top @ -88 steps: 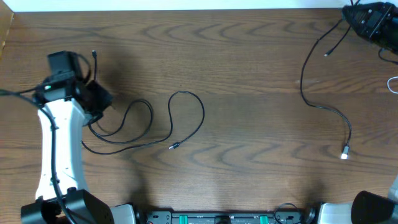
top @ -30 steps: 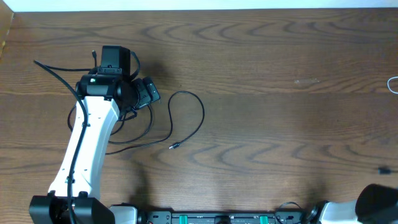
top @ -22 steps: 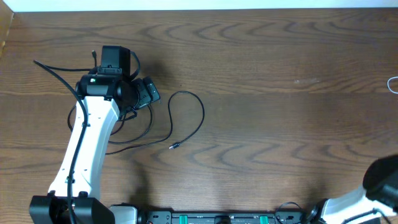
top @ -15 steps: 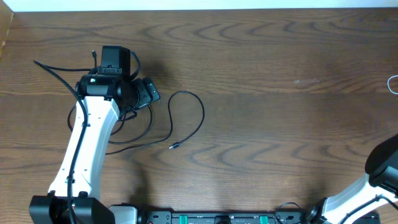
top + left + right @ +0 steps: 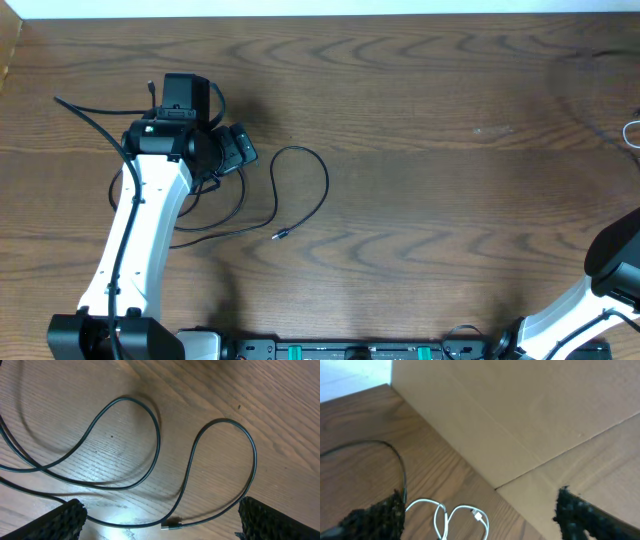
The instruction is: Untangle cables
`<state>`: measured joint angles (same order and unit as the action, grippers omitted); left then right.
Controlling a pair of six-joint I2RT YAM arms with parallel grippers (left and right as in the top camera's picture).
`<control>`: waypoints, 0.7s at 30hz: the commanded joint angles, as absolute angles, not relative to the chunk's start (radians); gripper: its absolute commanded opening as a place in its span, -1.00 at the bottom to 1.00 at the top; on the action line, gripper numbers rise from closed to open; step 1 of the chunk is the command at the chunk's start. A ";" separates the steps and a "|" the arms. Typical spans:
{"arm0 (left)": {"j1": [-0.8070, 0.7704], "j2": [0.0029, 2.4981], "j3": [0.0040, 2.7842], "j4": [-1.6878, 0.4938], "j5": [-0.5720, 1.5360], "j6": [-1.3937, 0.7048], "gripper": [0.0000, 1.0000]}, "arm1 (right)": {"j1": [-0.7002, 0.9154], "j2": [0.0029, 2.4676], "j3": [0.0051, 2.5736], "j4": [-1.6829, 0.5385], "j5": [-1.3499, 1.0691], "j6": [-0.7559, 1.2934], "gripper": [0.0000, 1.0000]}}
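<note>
A thin black cable [image 5: 310, 175] lies in loose loops left of the table's middle, its small plug [image 5: 280, 236] pointing down-left. In the left wrist view the same cable [image 5: 150, 425] curls in two loops, its plug [image 5: 172, 523] lying between my spread fingers. My left gripper [image 5: 238, 148] [image 5: 160, 512] hovers open above it, holding nothing. A white cable [image 5: 451, 519] with a white plug [image 5: 479, 516] lies coiled below my right gripper [image 5: 477, 510], which is open and empty. Another black cable [image 5: 397, 462] arcs beside it. Overhead, only a bit of the white cable [image 5: 632, 133] shows.
A cardboard wall [image 5: 530, 425] rises along the table edge beside the white cable. The right arm's dark body [image 5: 615, 262] sits at the lower right corner. The left arm [image 5: 140, 230] stretches up from the front edge. Robot bases line the front edge.
My right gripper has gone from shut to open. The right arm has shifted at the lower right of the overhead view. The left arm has moved sideways; its black cable has stayed still.
</note>
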<state>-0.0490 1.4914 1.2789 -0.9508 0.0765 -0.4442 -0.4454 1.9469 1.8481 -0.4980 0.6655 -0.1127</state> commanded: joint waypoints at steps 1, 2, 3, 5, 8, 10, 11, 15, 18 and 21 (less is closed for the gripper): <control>-0.050 1.498 1.277 -0.956 0.071 -0.439 0.96 | -0.437 1.957 1.853 -0.518 0.651 -0.078 0.91; -0.050 1.498 1.277 -0.956 0.071 -0.439 0.96 | -0.437 1.956 1.853 -0.530 0.628 -0.075 0.93; -0.050 1.498 1.277 -0.956 0.071 -0.439 0.94 | -0.437 1.956 1.853 -0.542 0.605 -0.071 0.93; -0.050 1.498 1.277 -0.956 0.071 -0.439 0.96 | -0.435 1.956 1.853 -0.577 0.519 -0.068 0.93; -0.050 1.498 1.277 -0.956 0.071 -0.439 0.96 | -0.430 1.956 1.853 -0.635 0.352 -0.068 0.93; -0.050 1.498 1.277 -0.956 0.071 -0.439 0.96 | -0.428 1.956 1.853 -0.669 0.216 -0.068 0.94; -0.050 1.498 1.277 -0.956 0.071 -0.439 0.96 | -0.426 1.956 1.853 -0.683 0.150 -0.068 0.95; -0.050 1.498 1.277 -0.956 0.071 -0.439 0.96 | -0.417 1.956 1.853 -0.738 -0.118 -0.041 0.98; -0.050 1.498 1.277 -0.956 0.071 -0.439 0.96 | -0.400 1.956 1.853 -0.770 -0.263 0.029 0.99; -0.050 1.498 1.277 -0.956 0.071 -0.439 0.96 | -0.367 1.956 1.853 -0.798 -0.375 0.076 0.99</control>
<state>-0.0490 1.4914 1.2789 -0.9508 0.0765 -0.4442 -0.4015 1.9476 1.8481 -0.7837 -0.1551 -0.0006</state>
